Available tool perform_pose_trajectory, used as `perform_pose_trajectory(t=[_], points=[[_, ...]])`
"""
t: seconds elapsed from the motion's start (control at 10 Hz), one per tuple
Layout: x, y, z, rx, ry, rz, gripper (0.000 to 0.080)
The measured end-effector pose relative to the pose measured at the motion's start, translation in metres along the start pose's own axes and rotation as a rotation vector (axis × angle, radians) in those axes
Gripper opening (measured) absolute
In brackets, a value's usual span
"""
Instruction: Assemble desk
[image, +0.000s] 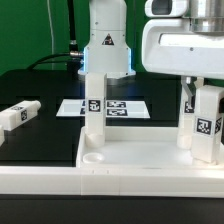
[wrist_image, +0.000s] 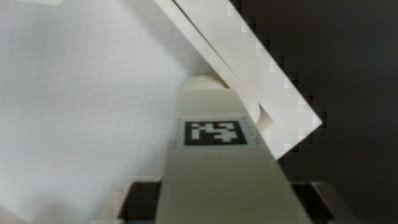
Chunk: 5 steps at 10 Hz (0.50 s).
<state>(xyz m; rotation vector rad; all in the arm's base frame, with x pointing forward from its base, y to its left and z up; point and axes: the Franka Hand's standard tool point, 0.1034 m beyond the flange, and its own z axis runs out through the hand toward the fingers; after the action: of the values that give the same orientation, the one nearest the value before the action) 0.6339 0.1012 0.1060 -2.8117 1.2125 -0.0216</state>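
Gripper: the gripper (wrist_image: 222, 193) is partly closed, its 2 dark pads (wrist_image: 146, 196) pressed on opposite faces of the held leg (wrist_image: 217, 150); it grips nothing else.
Held leg, axis: the long axis runs straight out from between the fingers, in line with the gripper's own reach. In the exterior view the leg stands upright under the hand.
Held leg, far end: directly beyond the fingertips it meets the desk slab (wrist_image: 89, 100) at a corner, just inside the rim. The leg itself hides whether its tip is down in a socket.
Slab from gripper: it lies below, spreading away to 1 side of the held leg.
Other legs: 2 standing legs are upright at slab corners, 1 just behind the held leg and 1 well off to the gripper's side. The loose leg (image: 18, 114) lies on the table farther out the same way.
Open socket: 1 round socket (image: 97, 157) shows empty, well apart from the gripper.
Judgement: the coming move looks like a push or twist along the leg's axis, so leg and corner socket need to be in line. A tilt could jam the tip against the rim.
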Motion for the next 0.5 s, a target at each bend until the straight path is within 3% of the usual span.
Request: perform_pose_trajectory(t=[0.2, 0.3, 0.4, 0.5], points=[[-0.0006, -0.0007, 0.0004, 0.003, -0.001, 0.131, 0.029], [-0.0007, -0.0008, 0.0005, 0.003, -0.002, 0.165, 0.0366], [-0.0008, -0.0008, 0.0006, 0.003, -0.002, 0.144, 0.0366], [-0.001, -0.0005, 0.0007, 0.002, -0.003, 0.115, 0.0549]])
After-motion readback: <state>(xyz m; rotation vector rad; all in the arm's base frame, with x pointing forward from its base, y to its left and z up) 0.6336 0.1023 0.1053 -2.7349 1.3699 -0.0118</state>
